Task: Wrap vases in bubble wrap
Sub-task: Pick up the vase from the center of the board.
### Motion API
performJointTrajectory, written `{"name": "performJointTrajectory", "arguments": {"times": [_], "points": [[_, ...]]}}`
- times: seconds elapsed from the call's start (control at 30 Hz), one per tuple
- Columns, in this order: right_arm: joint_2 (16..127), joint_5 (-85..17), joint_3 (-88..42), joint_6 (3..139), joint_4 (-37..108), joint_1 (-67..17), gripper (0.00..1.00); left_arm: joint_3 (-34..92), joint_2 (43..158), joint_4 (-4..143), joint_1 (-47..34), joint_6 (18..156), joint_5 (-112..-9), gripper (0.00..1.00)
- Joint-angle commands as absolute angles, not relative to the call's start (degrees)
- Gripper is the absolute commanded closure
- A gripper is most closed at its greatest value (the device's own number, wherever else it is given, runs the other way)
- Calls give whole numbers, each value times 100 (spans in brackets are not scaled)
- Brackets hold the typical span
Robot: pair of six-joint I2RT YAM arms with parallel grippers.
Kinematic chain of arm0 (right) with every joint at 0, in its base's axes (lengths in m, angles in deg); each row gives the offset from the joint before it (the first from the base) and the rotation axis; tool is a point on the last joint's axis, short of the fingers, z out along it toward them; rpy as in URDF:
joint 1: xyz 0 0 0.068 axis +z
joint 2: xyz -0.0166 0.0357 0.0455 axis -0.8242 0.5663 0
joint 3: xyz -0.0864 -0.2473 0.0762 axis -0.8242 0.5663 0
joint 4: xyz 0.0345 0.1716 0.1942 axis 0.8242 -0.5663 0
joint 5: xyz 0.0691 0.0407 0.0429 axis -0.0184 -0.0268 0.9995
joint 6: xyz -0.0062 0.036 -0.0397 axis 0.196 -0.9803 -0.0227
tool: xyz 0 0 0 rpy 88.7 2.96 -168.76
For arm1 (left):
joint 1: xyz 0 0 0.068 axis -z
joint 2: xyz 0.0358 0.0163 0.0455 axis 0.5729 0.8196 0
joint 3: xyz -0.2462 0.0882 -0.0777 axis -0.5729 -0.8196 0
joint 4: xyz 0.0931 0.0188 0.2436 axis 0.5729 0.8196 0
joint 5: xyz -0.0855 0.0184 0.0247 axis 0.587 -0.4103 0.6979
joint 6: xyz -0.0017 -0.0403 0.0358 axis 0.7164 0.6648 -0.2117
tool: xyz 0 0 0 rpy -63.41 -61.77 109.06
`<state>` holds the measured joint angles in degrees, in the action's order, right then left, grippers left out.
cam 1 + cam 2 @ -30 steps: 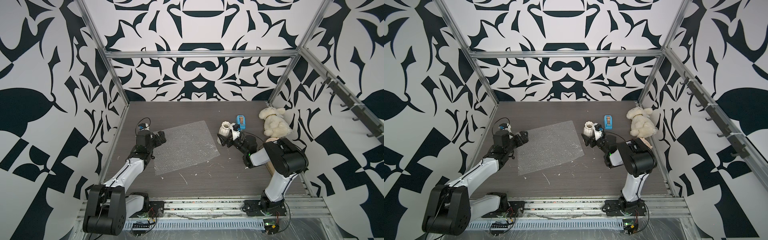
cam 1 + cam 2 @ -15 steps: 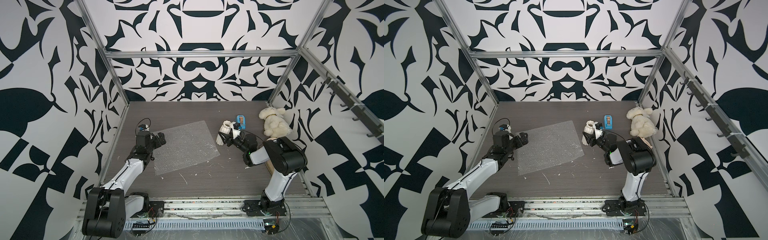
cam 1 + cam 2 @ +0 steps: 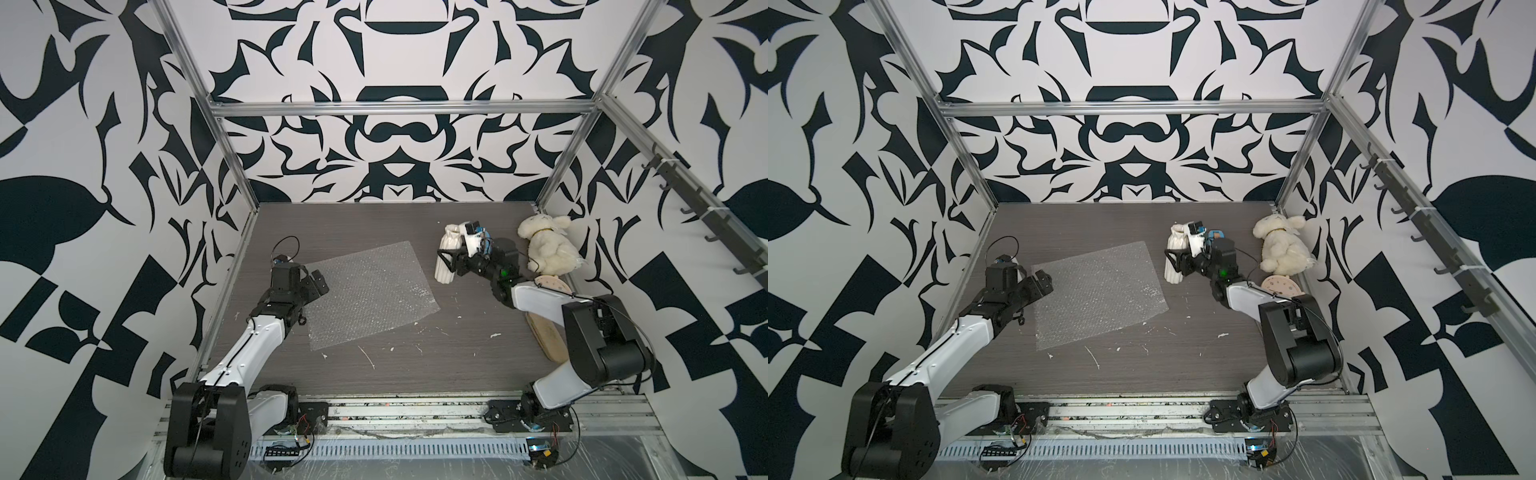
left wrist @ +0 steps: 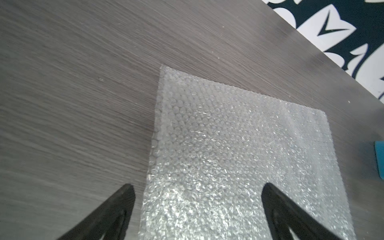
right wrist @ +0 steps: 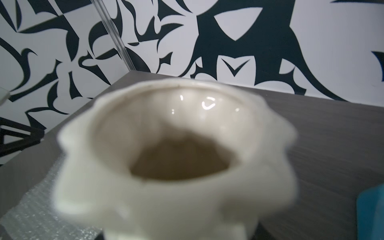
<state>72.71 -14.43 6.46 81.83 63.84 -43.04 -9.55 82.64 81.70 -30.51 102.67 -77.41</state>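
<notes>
Dark wood-grain tabletop [image 3: 374,224] sat under patterned walls. In both top views the bubble wrap [image 3: 370,291] lay flat at centre-left, and my left pincer [image 3: 319,283] hovered spread at its left edge, holding nothing. My right pincer [image 3: 448,261] pinched the vase [image 3: 451,241] around the middle of its ribbed body, right of the sheet and apart from it, with a plush bunny [image 3: 544,249] further right. From my left wrist, the spread jaws straddled the wrap's edge. From my right wrist, the vase's scalloped rim filled the view, blurred. I judged that the glazed ribs could slip, or the vase tip, in such a hold. Setting it down hard might skid the loose sheet.
</notes>
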Motion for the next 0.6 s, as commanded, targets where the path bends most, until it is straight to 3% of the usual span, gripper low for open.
{"name": "performJointTrajectory", "arguments": {"times": [0.0,0.23,0.57], "points": [[7050,-891,-257,7993,4333,-4231,63,-824,8425,9039,-3530,10837,-7377,0],[7826,-1138,-1968,7836,2087,-3483,66,-1006,8386,9145,-3955,11069,-6802,1],[9440,-1261,-3546,7164,1588,-2225,69,-997,8618,9154,-3991,11075,-6390,1]]}}
